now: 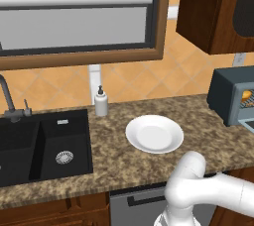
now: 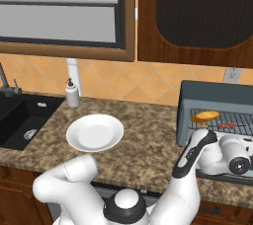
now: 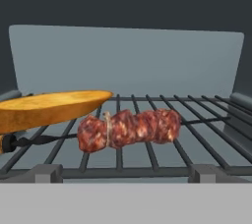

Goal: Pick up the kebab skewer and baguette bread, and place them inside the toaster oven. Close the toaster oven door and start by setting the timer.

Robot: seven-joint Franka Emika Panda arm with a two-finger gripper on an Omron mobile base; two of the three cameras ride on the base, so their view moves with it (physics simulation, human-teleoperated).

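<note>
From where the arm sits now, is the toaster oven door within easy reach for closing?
Probably yes. The end effector hangs just above the lowered toaster oven door, at the toaster oven mouth. The baguette bread and kebab skewer lie on the rack, clear of the door.

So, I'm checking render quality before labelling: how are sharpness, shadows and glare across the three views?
Left base view: even flat light, the round white plate crisp, no glare on the speckled brown stone counter. Right base view: equally sharp, the golden-orange baguette loaf clear on the wire rack. Hand view: the reddish-brown meat skewer looks soft and slightly blurred up close.
</note>
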